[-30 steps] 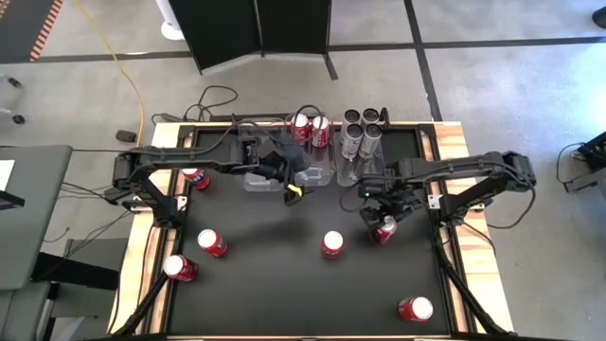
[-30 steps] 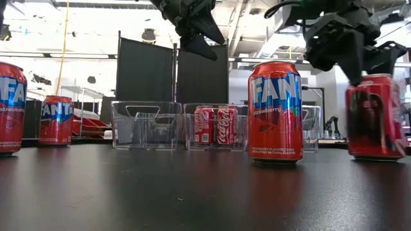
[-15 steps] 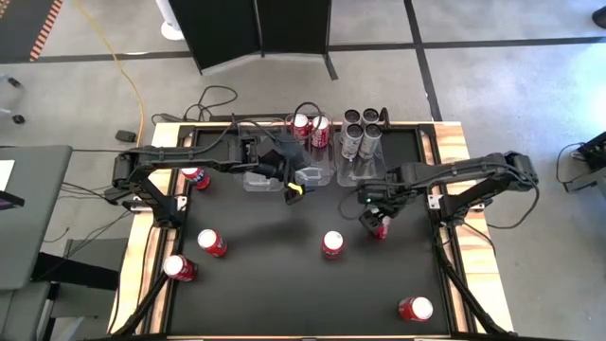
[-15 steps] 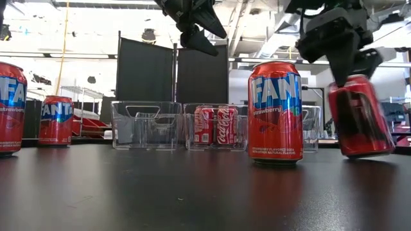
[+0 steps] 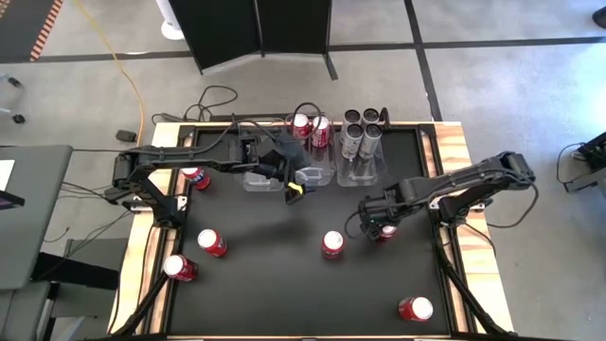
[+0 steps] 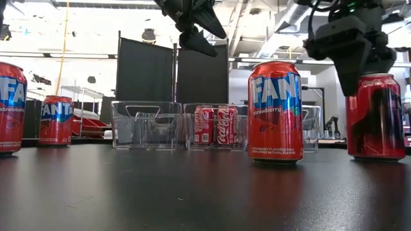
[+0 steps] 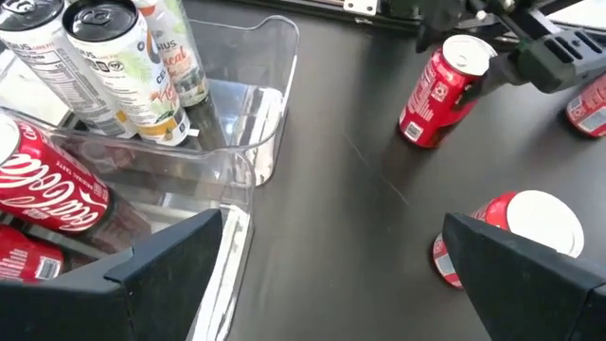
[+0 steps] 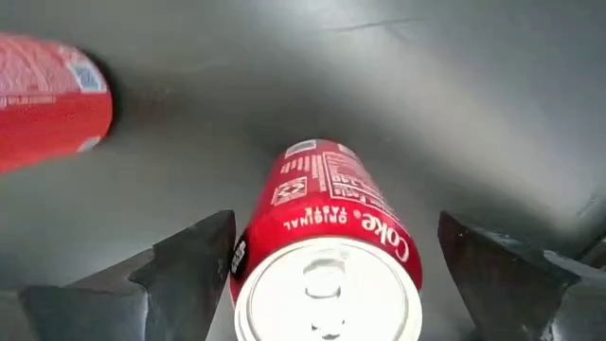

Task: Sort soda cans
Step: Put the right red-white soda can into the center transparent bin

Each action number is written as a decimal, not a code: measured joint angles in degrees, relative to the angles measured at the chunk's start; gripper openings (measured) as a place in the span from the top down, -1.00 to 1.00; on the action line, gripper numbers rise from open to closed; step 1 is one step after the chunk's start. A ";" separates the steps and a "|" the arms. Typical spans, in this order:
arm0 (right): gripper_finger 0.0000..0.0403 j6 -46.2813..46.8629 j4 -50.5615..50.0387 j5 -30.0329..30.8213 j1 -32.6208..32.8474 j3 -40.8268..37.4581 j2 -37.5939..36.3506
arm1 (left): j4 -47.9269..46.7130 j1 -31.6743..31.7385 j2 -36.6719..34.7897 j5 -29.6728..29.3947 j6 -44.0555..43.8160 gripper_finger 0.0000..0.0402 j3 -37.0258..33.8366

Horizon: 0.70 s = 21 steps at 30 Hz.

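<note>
Low view: red Fanta can cut off at left edge. Red cola can at right partly behind right gripper, label in shadow, unreadable. Red can in right wrist view cropped and blurred, brand unreadable.

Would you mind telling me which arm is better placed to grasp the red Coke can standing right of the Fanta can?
The right. Its gripper hangs directly over the red Coke can, jaws open either side; the left gripper hovers by the clear plastic bins.
</note>
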 joint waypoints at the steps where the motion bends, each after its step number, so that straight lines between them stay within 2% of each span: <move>1: -0.89 1.56 -0.45 0.85 0.66 0.03 -0.23 | 0.00 0.01 0.00 0.00 -0.02 -0.97 0.00; 14: -0.89 20.69 -0.86 2.59 9.30 0.05 -3.46 | -0.31 0.01 0.00 0.01 -0.24 -0.97 0.00; 21: -0.86 22.99 -0.83 3.82 10.17 0.03 -3.46 | -0.26 0.01 0.00 0.01 -0.22 -0.97 0.00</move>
